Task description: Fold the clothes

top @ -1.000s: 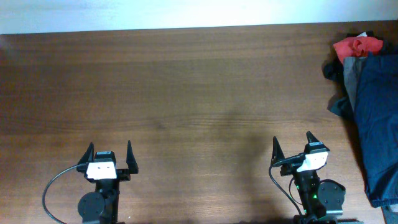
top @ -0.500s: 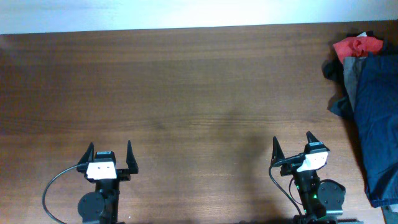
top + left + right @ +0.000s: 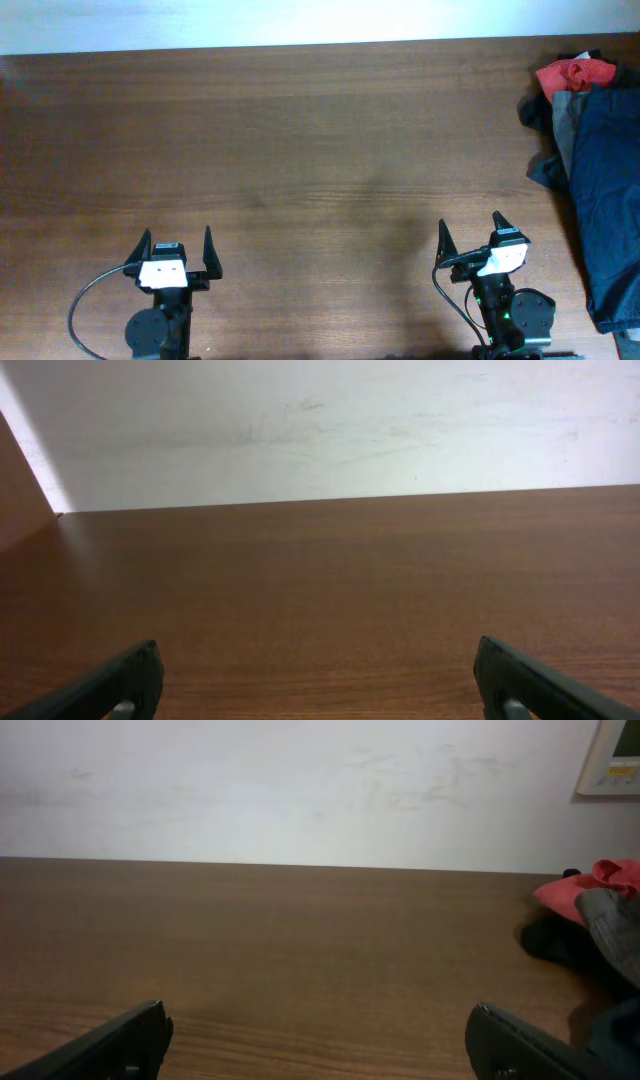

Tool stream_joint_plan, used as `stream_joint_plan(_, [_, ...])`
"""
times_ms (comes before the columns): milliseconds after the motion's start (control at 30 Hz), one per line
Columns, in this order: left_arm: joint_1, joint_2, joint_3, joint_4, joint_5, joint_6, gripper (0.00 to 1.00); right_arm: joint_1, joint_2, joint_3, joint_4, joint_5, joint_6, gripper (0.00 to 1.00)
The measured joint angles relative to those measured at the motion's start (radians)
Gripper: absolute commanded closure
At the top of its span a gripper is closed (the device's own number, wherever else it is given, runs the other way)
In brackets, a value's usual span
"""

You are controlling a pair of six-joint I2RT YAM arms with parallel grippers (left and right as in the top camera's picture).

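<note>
While the heap of soft fabric clothes (image 3: 605, 180), dark navy over grey and red, lies bunched at the brown wooden surface's (image 3: 300, 150) right edge, folding looks unstarted. The left end effector (image 3: 176, 240) and right end effector (image 3: 469, 232) sit near, fingers spread, empty. The next move probably calls for the right one to reach right and draw the navy piece toward the middle.

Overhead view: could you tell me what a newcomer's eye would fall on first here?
A heap of clothes at the table's right edge draws the eye: a dark navy garment, with a red garment and a grey garment at its far end. The left gripper and right gripper sit open at the near edge.
</note>
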Motion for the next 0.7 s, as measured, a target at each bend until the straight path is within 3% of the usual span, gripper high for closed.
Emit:
stream_joint_plan(400, [0.0,0.0,0.0,0.0,0.0,0.0,0.01,0.0,0.0,0.0,0.002,-0.016,0.007,0.02])
stream_joint_plan(700, [0.0,0.0,0.0,0.0,0.0,0.0,0.01,0.0,0.0,0.0,0.025,-0.201,0.017,0.01])
